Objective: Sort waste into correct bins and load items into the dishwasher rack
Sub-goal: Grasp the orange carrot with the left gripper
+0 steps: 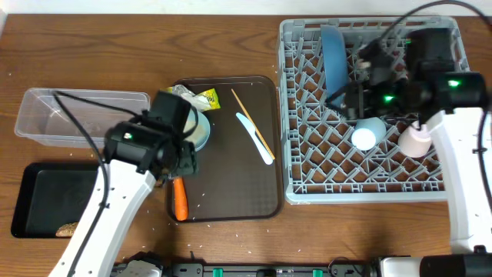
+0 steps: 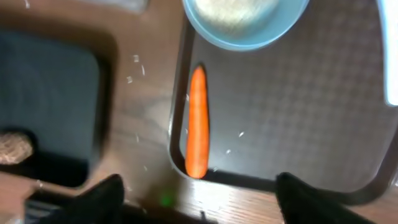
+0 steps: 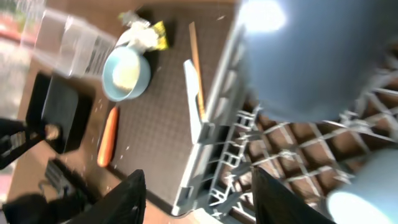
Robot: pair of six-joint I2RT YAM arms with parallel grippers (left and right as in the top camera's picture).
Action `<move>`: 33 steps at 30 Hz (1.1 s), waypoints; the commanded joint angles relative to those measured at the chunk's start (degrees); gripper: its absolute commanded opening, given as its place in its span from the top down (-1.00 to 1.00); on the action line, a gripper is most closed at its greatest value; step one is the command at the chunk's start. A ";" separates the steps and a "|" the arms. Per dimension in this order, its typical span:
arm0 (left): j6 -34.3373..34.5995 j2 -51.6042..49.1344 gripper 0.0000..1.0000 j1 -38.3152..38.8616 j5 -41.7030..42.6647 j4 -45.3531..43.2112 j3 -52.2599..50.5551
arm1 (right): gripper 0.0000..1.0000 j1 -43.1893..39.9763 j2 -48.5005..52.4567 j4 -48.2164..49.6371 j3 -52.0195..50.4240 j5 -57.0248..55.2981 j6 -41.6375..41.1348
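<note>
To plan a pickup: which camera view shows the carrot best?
The left wrist view: the carrot lies whole and large by the brown tray's left rim. Overhead, it is small, beside the left arm. The right wrist shows it small and blurred.

Orange carrot [image 1: 179, 198] at seven o'clock on a dark brown tray [image 1: 231, 177] with a fine grid texture. At three o'clock, a light-grey lattice rack [image 1: 286, 115] holds a blue plate [image 1: 334, 58].

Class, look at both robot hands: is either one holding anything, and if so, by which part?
Nothing is held. The left hand hangs open above the carrot; the right hand is open over the rack.
</note>
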State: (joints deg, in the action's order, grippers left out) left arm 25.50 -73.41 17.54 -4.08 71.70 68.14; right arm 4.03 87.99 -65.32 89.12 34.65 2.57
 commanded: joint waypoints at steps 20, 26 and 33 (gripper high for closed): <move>1.18 -0.33 0.10 -0.17 1.42 -25.68 -29.70 | 0.09 13.25 -1.51 3.15 0.11 -7.89 1.14; 1.18 -0.35 0.07 -0.17 -0.57 -30.71 -33.77 | 0.10 13.27 -1.51 3.23 0.11 -7.87 1.14; 1.40 -0.35 -0.01 -0.17 0.11 -33.70 -34.23 | 0.10 13.31 -1.51 2.91 0.11 -7.87 1.14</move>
State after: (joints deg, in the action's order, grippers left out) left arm 26.98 -73.58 17.56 -3.40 38.41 34.17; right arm 16.78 87.79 -62.28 89.12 26.94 3.22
